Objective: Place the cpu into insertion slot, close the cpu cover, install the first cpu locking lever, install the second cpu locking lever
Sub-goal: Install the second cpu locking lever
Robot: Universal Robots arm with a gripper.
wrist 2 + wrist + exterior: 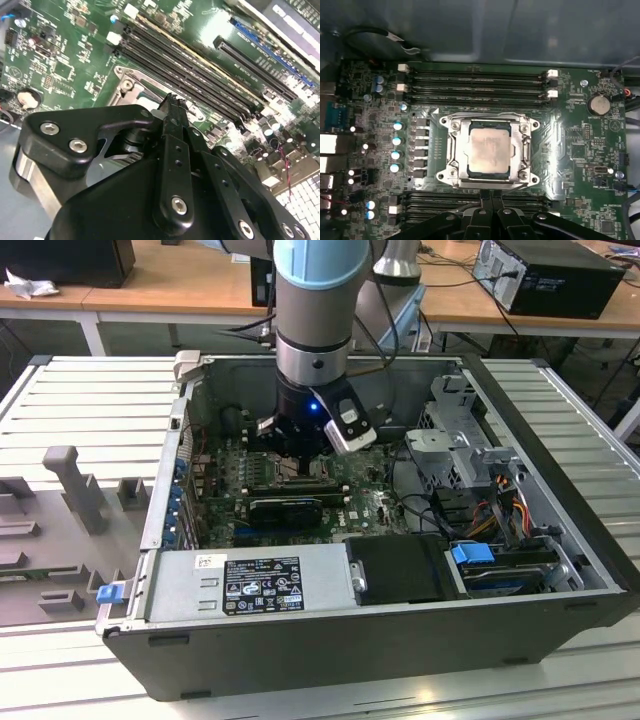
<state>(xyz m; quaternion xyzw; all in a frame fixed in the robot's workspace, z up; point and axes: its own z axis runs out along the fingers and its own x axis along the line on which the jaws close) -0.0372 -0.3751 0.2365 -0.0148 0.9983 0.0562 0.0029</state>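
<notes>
I see an open computer case (pixel 560 540) on a slatted bench, green board (pixel 580 145) inside. In the first wrist view the cpu (pixel 490 151) sits in the insertion slot (pixel 465 173), cpu cover (pixel 454 127) down around it; my gripper (pixel 491 196), fingers pressed together and empty, hovers at the socket's six o'clock edge.

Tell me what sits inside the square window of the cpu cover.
In the first wrist view, the cpu lies there, its pale metal top showing through the cpu cover. The insertion slot beneath is hidden by chip and frame. The gripper hangs at the cover's edge.
</notes>
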